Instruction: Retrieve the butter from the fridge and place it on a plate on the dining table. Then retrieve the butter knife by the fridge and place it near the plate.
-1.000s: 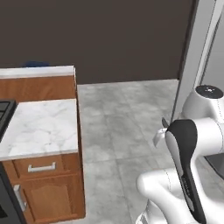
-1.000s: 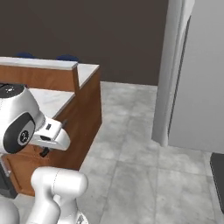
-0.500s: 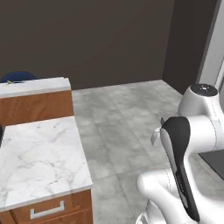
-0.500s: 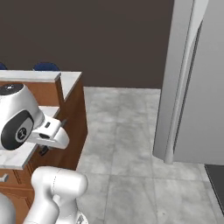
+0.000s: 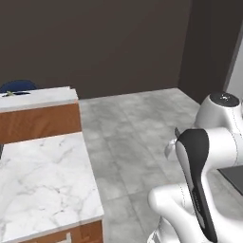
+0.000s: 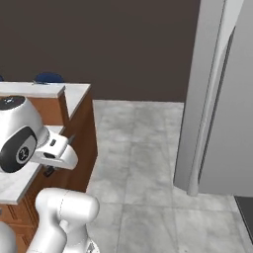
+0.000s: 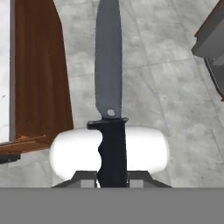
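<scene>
Beside the tall grey fridge (image 6: 222, 99), the claw (image 7: 112, 177) pinches the slim dark butter knife (image 7: 109, 87) by its handle; stiff, light, likely slippery.

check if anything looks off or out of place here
Only the open fridge door stands out. The slim dark butter knife sits straight in the shut gripper, held by its black handle with the grey blade pointing away over the grey tiled floor. The tall grey fridge has a door standing open, and the white marble counter looks undamaged.
</scene>
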Controlling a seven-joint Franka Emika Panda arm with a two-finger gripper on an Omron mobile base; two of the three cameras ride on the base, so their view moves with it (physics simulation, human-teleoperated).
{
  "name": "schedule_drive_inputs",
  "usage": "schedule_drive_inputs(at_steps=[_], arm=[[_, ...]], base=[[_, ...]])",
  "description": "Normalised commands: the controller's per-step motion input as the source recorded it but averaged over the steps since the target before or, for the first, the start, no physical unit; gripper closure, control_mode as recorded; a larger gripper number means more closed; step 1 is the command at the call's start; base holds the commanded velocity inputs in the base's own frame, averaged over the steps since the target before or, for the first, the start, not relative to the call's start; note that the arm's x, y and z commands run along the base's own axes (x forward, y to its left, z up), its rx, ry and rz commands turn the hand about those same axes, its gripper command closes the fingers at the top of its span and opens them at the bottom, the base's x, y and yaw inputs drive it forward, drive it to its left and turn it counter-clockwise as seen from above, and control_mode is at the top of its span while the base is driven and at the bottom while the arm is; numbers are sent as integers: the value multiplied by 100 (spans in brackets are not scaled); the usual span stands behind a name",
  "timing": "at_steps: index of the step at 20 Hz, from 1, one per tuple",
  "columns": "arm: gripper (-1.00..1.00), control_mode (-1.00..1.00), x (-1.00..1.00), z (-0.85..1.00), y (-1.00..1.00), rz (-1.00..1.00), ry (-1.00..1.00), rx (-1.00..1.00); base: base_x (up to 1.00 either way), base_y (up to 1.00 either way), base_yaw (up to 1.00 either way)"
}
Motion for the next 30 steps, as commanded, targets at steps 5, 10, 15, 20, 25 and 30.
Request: schedule_drive_inputs(at_steps=[5,10,15,20,25,30], arm=[[100,100,0,0,0,0,0,0],[100,100,0,0,0,0,0,0],[100,100,0,0,0,0,0,0],[100,100,0,0,0,0,0,0],[100,100,0,0,0,0,0,0],[100,100,0,0,0,0,0,0]], base=[[89,-3,0],[81,0,0],[83,0,0],[91,0,0],[100,0,0],[100,0,0]])
